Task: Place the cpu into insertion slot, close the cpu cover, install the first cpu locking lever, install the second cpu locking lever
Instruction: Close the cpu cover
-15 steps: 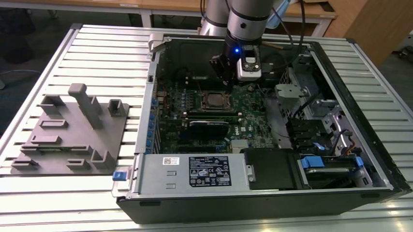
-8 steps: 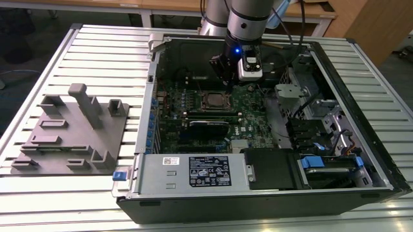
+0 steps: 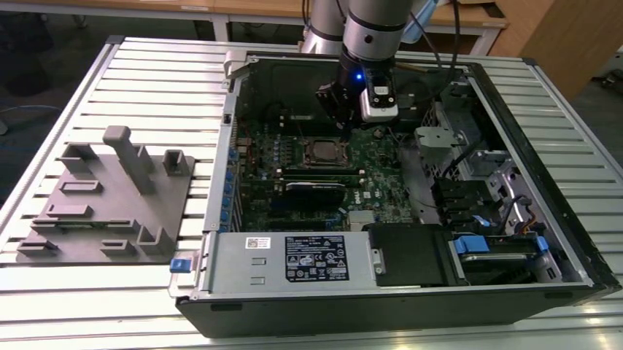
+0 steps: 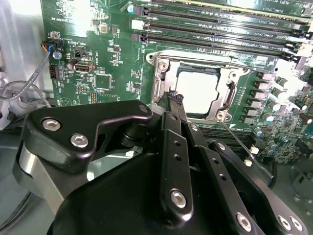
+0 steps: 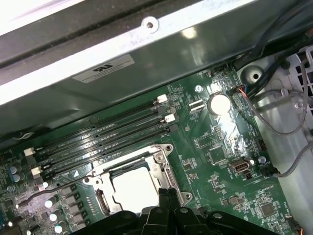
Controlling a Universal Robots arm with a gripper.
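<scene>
Black gripper (image 4: pixel 174 98) w/ fingers pressed together, holding nothing, tips at edge of thin silvery square-frame cpu cover (image 4: pixel 230 95), flat dull silver-grey square cpu (image 4: pixel 195 90), insertion slot hidden beneath, gripper body blocks pt of green motherboard (image 4: pixel 107 63)

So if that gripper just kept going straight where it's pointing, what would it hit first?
Most likely the cpu cover, at the edge of its frame beside the cpu. The gripper points at that edge in both wrist views. I can't tell whether it touches.
</scene>
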